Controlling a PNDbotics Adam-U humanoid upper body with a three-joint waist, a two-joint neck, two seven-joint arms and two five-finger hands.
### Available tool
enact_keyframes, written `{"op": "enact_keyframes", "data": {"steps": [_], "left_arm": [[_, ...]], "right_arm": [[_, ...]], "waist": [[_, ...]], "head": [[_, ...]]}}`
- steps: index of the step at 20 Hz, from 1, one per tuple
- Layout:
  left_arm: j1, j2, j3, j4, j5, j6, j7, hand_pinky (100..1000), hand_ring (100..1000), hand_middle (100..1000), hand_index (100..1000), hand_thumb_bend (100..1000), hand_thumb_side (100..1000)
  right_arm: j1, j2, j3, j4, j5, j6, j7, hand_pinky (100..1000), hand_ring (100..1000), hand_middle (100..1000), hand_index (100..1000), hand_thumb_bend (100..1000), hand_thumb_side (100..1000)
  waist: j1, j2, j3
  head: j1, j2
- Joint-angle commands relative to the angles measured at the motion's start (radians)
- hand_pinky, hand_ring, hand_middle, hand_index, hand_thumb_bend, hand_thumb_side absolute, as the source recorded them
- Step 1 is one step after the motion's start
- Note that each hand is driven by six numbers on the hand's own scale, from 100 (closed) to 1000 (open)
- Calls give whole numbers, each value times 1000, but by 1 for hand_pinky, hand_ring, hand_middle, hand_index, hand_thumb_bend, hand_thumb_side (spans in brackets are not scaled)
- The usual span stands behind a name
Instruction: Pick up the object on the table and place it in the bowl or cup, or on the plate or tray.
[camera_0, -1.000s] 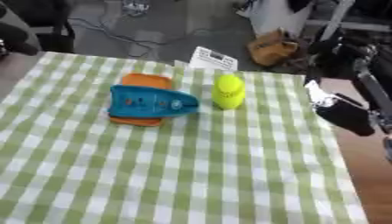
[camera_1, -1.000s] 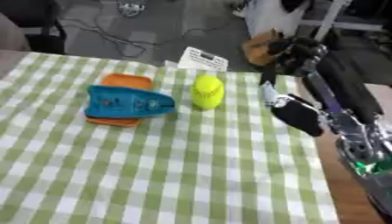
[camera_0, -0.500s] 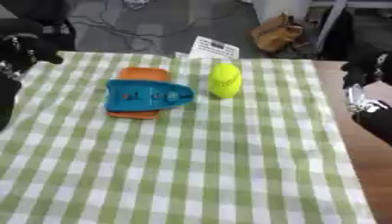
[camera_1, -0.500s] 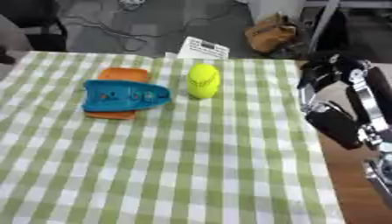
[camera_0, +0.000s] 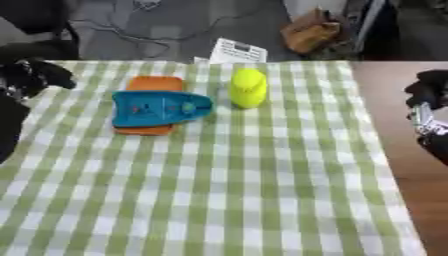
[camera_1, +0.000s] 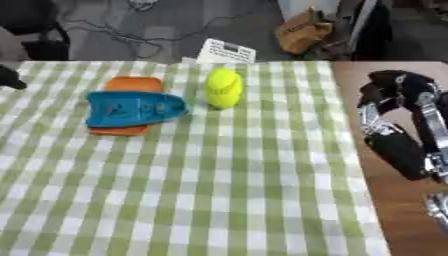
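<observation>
Left eye view, fuzzy yellow-green round object (camera_0: 248, 88)

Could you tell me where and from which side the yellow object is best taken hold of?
Probably round its middle, from the right: the yellow object stands upright and rounded, its right side is open cloth, and the blue toy lies close on its left. The right hand is nearer.

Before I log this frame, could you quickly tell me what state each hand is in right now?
Left hand: over the cloth's left edge, holding nothing; fingers cannot be told.
Right hand: off the cloth's right side, fingers curled, holding nothing.
</observation>
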Motion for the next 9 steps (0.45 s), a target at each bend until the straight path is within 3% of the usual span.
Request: {"op": "enact_keyframes", "data": {"steps": [1, 9], "left_arm": [[0, 10, 15, -7, -7, -2, -7, 679, 667, 726, 815, 156, 857], [3, 3, 14, -7, -7, 6, -8, 679, 668, 724, 811, 159, 857]], "right_arm": [[0, -10, -16, -24, -9, 6, -8, 496, 572, 578, 769, 100, 514], [4, -8, -18, -24, -11, 6, -5, 496, 568, 571, 769, 100, 501]], "waist": [[14, -34, -2], [13, -41, -1]], "head": [[-4, 11], [-4, 31]]}}
